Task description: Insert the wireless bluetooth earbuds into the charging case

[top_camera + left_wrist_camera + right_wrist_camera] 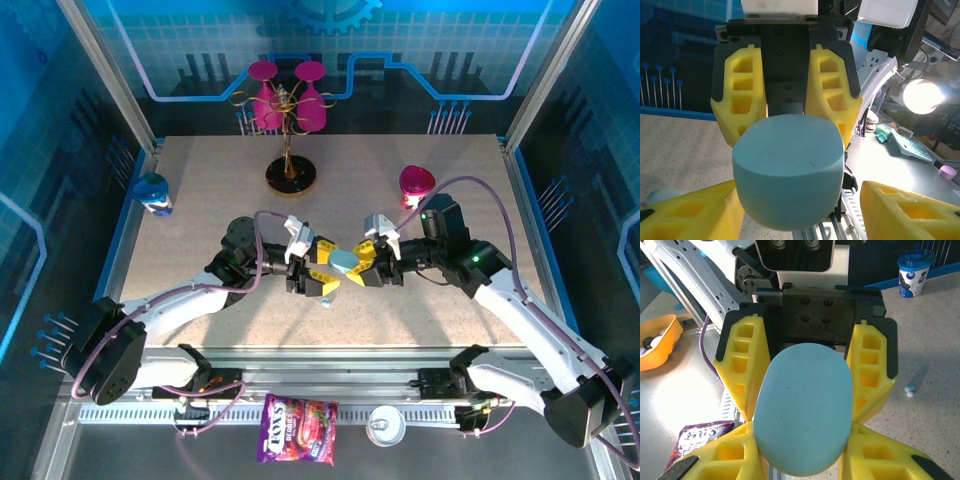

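right claw point(801, 430) clamps the blue case point(802, 390), left claw point(800, 192) stands apart around it, earbud point(910, 390) lies nearby.

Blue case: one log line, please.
blue case aloft | right end effector gripping | left end effector around it, grip unclear | earbud on table

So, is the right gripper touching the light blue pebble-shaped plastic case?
Touching. The right wrist view shows both yellow fingers of the right gripper pressing the sides of the case.
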Controlling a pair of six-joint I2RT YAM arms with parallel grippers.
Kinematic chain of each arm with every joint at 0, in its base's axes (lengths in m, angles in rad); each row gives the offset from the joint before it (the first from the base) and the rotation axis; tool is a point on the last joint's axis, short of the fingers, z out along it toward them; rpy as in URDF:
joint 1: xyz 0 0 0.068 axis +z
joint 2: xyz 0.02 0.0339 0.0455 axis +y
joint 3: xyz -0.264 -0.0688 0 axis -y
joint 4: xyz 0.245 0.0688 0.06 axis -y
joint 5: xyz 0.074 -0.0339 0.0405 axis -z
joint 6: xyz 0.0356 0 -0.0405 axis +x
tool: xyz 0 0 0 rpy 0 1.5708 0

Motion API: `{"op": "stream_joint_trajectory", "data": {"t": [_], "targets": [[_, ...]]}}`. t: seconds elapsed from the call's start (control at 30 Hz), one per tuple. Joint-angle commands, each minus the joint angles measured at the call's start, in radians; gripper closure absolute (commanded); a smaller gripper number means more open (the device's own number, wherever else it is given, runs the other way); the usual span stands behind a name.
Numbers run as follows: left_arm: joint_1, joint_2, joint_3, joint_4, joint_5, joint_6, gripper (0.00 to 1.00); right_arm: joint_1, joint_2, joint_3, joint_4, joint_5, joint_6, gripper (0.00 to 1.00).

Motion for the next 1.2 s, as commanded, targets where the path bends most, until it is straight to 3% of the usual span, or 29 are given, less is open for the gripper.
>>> {"op": "stream_joint_trajectory", "data": {"t": [0.0,0.9,1.17], "targets": [[-0.008,0.01,0.031,0.063,0.012,-0.02,0.41,0.014,0.011,0.007,0.023,-0.011,0.009,0.69],[-0.01,0.04,0.036,0.124,0.004,-0.098,0.52,0.034,0.006,-0.005,0.004,0.071,-0.032,0.7],[-0.009,0.045,0.034,0.133,0.012,-0.098,0.61,0.037,0.002,-0.007,-0.001,0.088,-0.037,0.69]]}}
